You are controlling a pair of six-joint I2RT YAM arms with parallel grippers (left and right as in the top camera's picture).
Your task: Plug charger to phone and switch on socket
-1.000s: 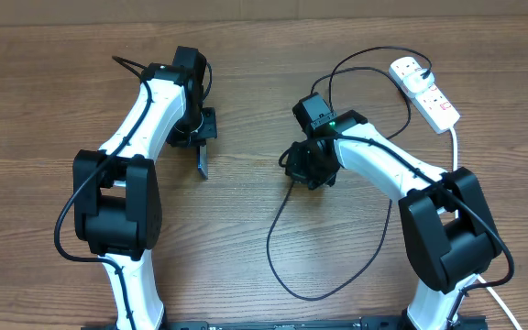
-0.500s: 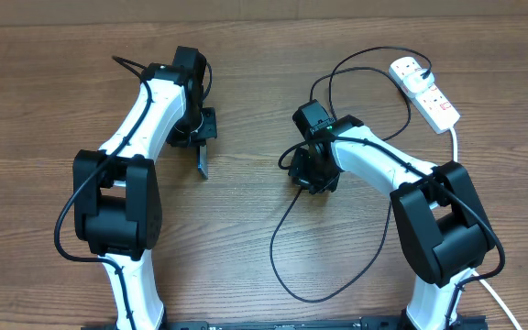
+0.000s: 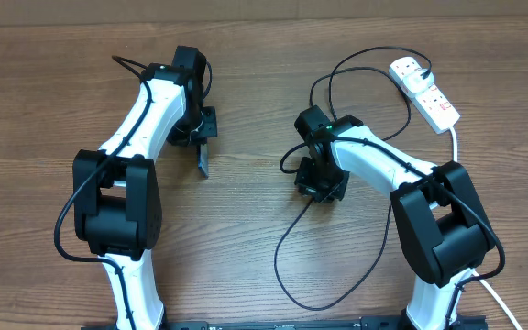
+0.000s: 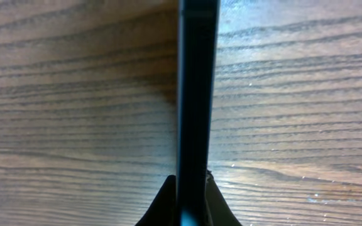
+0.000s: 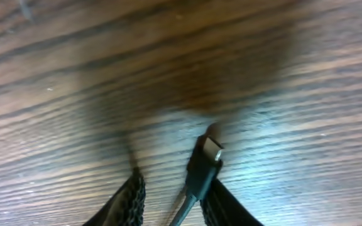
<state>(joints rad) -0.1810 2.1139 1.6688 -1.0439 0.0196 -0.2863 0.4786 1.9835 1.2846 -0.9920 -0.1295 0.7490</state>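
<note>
My left gripper [image 3: 202, 136] is shut on the phone [image 3: 203, 163], which stands on edge with its lower end near the table. In the left wrist view the phone [image 4: 197, 94] is a dark edge-on bar between the fingertips [image 4: 190, 188]. My right gripper [image 3: 321, 181] is low over the table at centre right. Its fingers [image 5: 171, 194] are apart, and the charger's connector tip [image 5: 207, 154] lies between them against the right finger. The black charger cable [image 3: 287, 247] loops from the socket [image 3: 426, 89] at the far right to this gripper and on toward the front.
The socket's thick white cord [image 3: 454, 147] runs down the right side past the right arm. The cable makes a wide loop [image 3: 310, 293] on the wood near the front edge. Another thin black lead [image 3: 122, 62] lies by the left arm.
My right gripper has moved a little toward the front and right, and the cable's lower loop has shifted with it. The left arm and phone have not moved.
</note>
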